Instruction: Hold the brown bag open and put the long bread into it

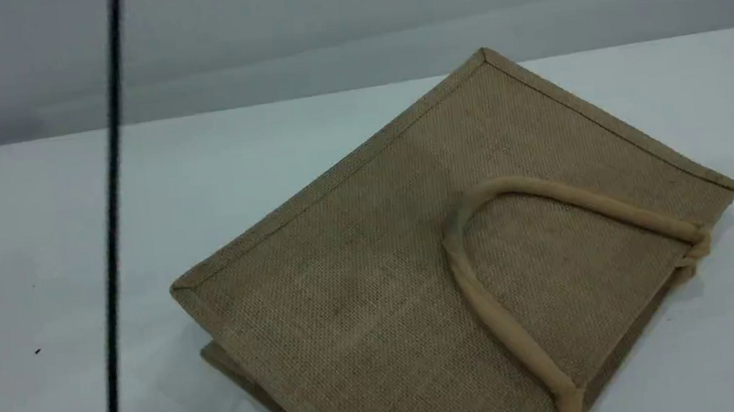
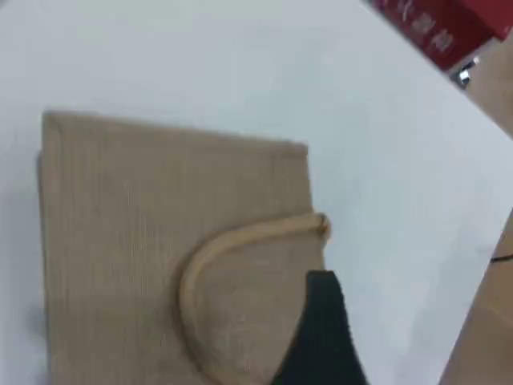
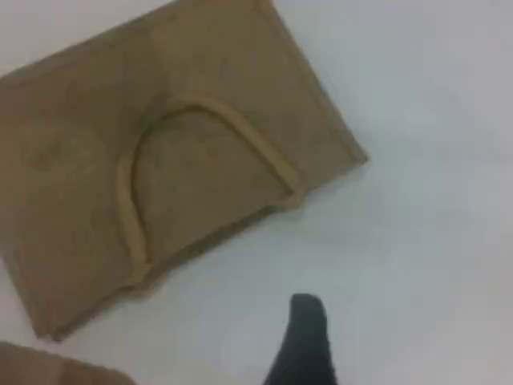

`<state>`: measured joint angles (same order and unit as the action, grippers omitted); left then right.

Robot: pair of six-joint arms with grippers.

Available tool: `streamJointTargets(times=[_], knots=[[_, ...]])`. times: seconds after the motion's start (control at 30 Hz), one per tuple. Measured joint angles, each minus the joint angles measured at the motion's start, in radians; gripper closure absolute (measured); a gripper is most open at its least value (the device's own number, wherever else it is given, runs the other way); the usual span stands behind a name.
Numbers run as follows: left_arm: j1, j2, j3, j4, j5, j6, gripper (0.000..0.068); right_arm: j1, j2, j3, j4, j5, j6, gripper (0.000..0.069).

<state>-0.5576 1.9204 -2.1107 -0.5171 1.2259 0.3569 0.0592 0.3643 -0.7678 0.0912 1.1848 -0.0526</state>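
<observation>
The brown bag (image 1: 348, 290) lies on its side on the white table, its upper face slanting up off the tabletop and one beige loop handle (image 1: 484, 303) resting on it. The long bread's end shows in the right wrist view's bottom-left corner. Neither arm shows in the scene view. In the left wrist view the bag (image 2: 120, 224) and its handle (image 2: 192, 273) lie below, and one black fingertip (image 2: 323, 321) hangs over the bag's mouth edge with nothing on it. In the right wrist view one black fingertip (image 3: 306, 337) hangs over bare table just off the mouth of the bag (image 3: 72, 160). Nothing touches that fingertip.
A black cable (image 1: 111, 226) runs top to bottom on the scene view's left. A red object (image 2: 441, 24) sits beyond the table's far corner, and the table's edge (image 2: 489, 265) runs down the right. The long bread's blurred brown end (image 3: 48, 373) fills the right wrist view's bottom-left corner.
</observation>
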Motion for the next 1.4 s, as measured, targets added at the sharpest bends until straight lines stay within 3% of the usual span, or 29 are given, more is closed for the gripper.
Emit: streamJointTargets(times=[0.33,0.43,0.53,0.97,1.4], knots=[[-0.196,-0.315,0.190,0.278,0.000,-0.129,0.0185,0.000,-0.334,0.245,-0.011,-0.081,-0.009,0.0162],[-0.243,-0.415,0.277,0.335,-0.001,-0.177,0.0186,0.000,-0.365,0.262,-0.013,-0.124,-0.004,0.0162],[-0.273,-0.518,0.372,0.338,-0.002,-0.229,0.0186,0.000,-0.365,0.262,-0.014,-0.124,-0.004,0.0162],[-0.283,-1.035,0.911,0.340,-0.005,-0.331,0.0187,0.000,-0.364,0.262,-0.015,-0.121,-0.004,0.0162],[-0.283,-1.612,1.496,0.465,-0.089,-0.387,0.0192,0.000,-0.364,0.262,-0.015,-0.119,-0.004,0.0162]])
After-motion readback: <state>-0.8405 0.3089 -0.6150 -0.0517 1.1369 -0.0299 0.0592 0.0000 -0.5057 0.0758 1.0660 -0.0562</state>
